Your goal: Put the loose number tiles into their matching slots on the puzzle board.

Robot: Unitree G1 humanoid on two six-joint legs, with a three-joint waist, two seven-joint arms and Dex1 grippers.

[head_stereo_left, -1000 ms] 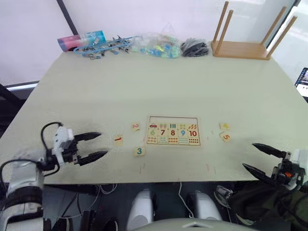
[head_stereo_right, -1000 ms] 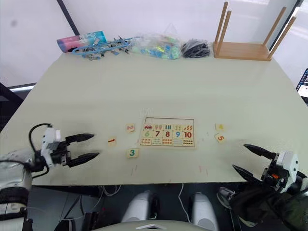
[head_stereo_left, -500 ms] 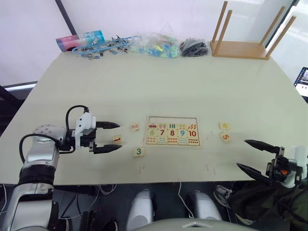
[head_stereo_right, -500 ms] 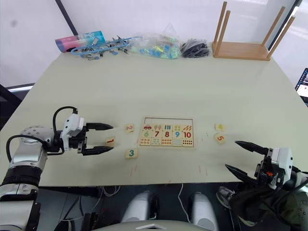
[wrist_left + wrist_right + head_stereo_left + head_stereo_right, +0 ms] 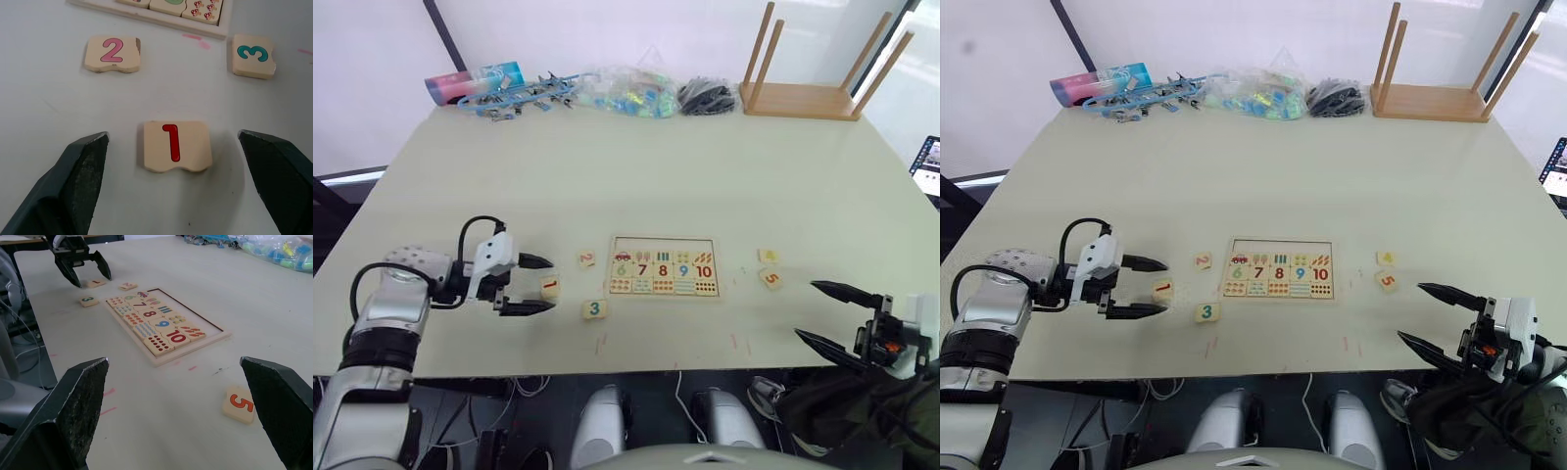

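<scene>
So the big pale counter (image 5: 724,176) has the puzzle board (image 5: 665,242) sitting near the front middle. Its top row of slots (image 5: 664,244) looks bare from here, with the 6–10 tiles and the picture tiles filling the rest.

The loose tiles are scattered on the counter either side of the board. On the left: red 1 tile (image 5: 177,145), pink 2 tile (image 5: 112,53) and green 3 tile (image 5: 253,55). On the right: yellow 4 tile (image 5: 769,257) with the orange 5 tile (image 5: 239,404) just beside it.

The left tool (image 5: 178,178) is stretched out low over the counter with fingers spread wide, one either side of the 1 tile, not touching it. The forearm comes in from the left edge, roughly level. The right tool (image 5: 183,406) hangs off the front right corner, fingers wide open too, holding nothing, aimed across toward the board with the 5 tile near it.

What worries me: these tiles are thin and lie flat, so if the fingers close too high they'll just skate over the top or shove the 1 sideways. It could also pinch off-centre and twist, and then it won't drop square into its slot.
</scene>
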